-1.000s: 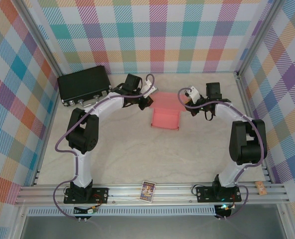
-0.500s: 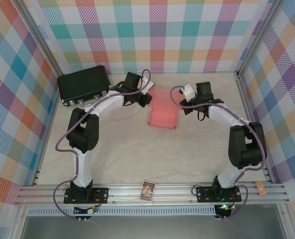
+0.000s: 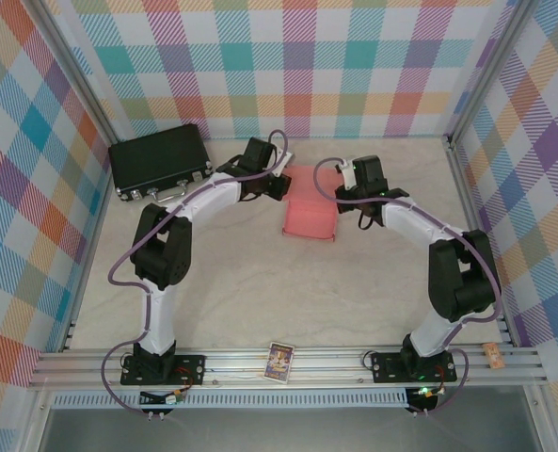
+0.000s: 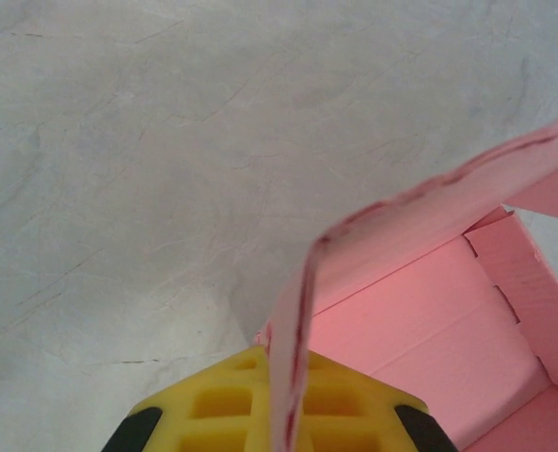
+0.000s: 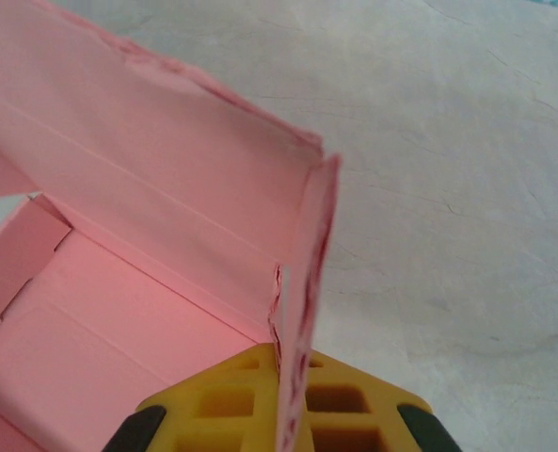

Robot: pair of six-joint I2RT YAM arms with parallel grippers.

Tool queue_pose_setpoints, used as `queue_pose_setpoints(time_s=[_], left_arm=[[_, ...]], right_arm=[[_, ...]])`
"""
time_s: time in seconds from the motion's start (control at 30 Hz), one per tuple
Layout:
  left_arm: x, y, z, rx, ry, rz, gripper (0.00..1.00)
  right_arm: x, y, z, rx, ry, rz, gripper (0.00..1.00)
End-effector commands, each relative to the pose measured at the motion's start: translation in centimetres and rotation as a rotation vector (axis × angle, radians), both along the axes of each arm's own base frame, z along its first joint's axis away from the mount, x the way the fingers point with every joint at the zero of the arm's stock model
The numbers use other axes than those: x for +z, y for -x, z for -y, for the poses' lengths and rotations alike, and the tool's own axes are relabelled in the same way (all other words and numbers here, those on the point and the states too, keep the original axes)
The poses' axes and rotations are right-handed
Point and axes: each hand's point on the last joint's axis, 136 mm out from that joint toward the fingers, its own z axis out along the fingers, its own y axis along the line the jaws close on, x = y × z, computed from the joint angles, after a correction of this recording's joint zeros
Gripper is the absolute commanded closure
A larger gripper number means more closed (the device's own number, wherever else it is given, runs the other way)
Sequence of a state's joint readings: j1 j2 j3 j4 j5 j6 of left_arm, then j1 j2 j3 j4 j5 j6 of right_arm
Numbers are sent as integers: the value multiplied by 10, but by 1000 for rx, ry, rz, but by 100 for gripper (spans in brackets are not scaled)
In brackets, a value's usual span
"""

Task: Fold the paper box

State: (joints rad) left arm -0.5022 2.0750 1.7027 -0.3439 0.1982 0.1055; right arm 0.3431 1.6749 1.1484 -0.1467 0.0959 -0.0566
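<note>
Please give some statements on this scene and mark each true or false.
The left gripper is shut on a flap of the salmon-pink thin cardboard box. True.
The right gripper is open, apart from the box. False: it is shut on the box too.
The black hard case with metal latches lies right of the box. False: it lies left.
A small picture card lies on the metal rail at the near edge. True.

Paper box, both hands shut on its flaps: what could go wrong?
The paper box flap in the left hand bows; more pull may crease or tear it.
The right hand grips thin card by a corner seam; it may slip or rip there.
The left arm works close to the black case.
</note>
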Motion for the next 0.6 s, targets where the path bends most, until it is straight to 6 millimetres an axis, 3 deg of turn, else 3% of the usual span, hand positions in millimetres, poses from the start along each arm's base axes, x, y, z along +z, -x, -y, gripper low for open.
queue_pose_setpoints(time_s=[0.0,0.57], left_arm=[[7,-5,7,49,25,21,100],[0,-7,8,190,98,3,100]], right_arm=[[6,-13,-2,-138,-64,25,100],[-3,-21,-17,-329,-113,56,98]])
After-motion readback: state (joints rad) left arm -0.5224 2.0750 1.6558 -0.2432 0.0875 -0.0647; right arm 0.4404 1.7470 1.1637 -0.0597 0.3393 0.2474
